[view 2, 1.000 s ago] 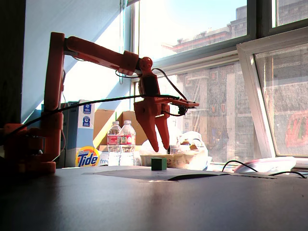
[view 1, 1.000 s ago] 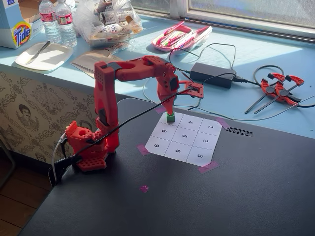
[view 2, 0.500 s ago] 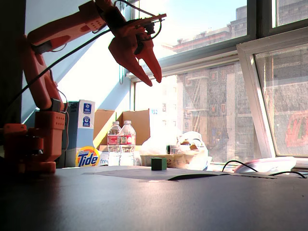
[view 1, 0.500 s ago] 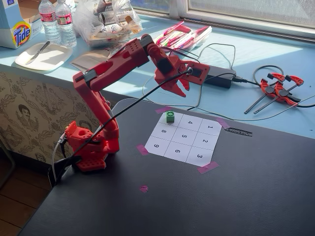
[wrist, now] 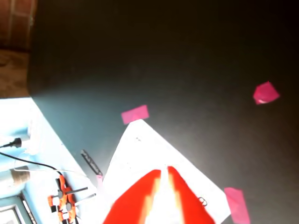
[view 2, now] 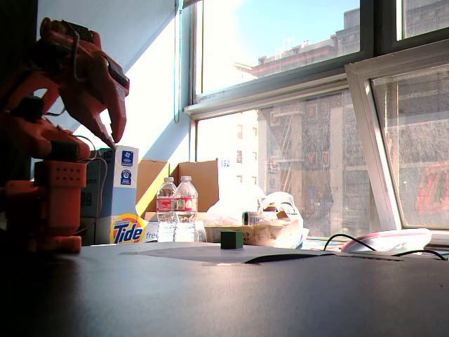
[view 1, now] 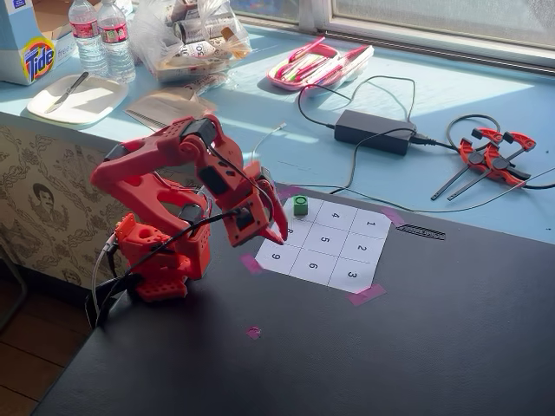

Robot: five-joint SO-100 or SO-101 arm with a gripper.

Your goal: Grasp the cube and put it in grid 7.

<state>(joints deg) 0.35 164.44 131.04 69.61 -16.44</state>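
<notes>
The tiny green cube [view 1: 300,205] stands on the white paper grid [view 1: 342,260], in the far-left corner square, grid 7 [view 1: 313,209]; it covers the digit. It also shows in the low fixed view [view 2: 231,239]. My red gripper [view 1: 279,236] hangs raised over the grid's left edge near squares 8 and 9, apart from the cube, and is high at the left in the low fixed view [view 2: 116,140]. In the wrist view the gripper [wrist: 163,170] has its fingers nearly together and empty over the bright paper. The cube is out of the wrist view.
Pink tape bits [view 1: 366,295] hold the paper's corners; one lies loose [view 1: 253,332]. Behind, on the blue ledge, are a black power adapter [view 1: 373,132] with cables, orange clamps [view 1: 490,156], a pink case [view 1: 316,65], water bottles [view 1: 102,36], a Tide box [view 1: 30,43] and a plate [view 1: 76,97].
</notes>
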